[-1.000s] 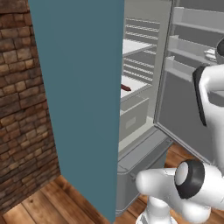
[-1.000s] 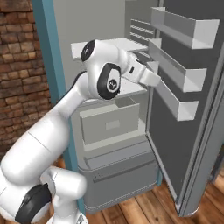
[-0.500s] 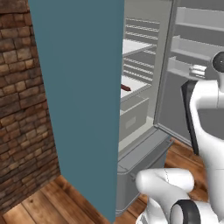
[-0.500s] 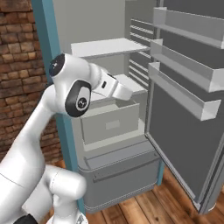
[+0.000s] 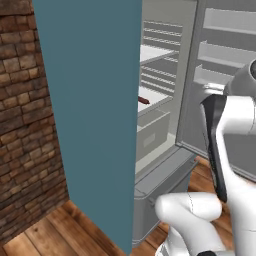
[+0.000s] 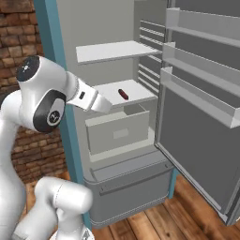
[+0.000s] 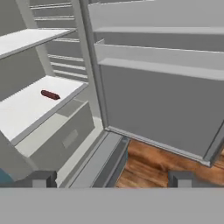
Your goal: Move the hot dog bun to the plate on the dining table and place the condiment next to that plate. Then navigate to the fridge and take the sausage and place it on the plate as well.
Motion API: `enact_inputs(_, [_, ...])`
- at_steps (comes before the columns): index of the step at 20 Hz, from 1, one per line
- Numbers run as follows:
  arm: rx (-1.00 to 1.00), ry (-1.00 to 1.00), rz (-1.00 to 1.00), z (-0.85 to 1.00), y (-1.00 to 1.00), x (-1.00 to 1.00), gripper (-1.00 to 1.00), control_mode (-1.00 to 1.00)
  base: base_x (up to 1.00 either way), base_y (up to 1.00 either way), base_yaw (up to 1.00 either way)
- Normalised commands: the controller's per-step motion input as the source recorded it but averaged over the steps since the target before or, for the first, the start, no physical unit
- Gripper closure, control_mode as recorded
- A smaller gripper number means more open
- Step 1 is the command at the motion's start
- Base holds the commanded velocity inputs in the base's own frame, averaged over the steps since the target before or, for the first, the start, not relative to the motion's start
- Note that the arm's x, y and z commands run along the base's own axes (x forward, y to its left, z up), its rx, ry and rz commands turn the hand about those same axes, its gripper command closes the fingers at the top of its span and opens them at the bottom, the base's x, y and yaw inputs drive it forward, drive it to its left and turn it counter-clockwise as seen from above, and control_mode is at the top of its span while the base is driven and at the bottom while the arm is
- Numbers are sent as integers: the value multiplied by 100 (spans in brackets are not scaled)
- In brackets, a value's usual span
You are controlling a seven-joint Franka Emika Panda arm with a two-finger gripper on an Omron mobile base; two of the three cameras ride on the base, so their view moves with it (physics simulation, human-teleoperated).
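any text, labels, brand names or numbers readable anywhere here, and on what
None can be read. The fridge, its open door, the drawer and the sausage carry no lettering. A small dark mark on the robot's forearm is too small to read.

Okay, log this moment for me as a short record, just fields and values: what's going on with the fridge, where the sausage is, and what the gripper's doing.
fridge: door swung open, white shelves and a pale drawer visible inside
sausage: lying on the lower white shelf, above the drawer, toward the shelf's back right
drawer: pulled partly out, below the sausage's shelf
gripper: open, empty, apart from the sausage, aimed toward the fridge's lower part and the open door
floor: wooden planks in front of the fridge
task stage: sausage not yet picked up
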Motion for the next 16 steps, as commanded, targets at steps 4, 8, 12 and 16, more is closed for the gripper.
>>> enact_inputs(4, [13, 5, 26, -20, 71, -56, -100, -100, 0, 0, 0])
enact_inputs(8, [12, 2, 31, -32, 69, -61, -100, -100, 0, 0, 0])
enact_inputs(12, [1, 5, 31, -40, 96, -50, -100, -100, 0, 0, 0])
enact_inputs(16, [-6, 13, 21, -26, 85, -16, -100, -100, 0, 0, 0])
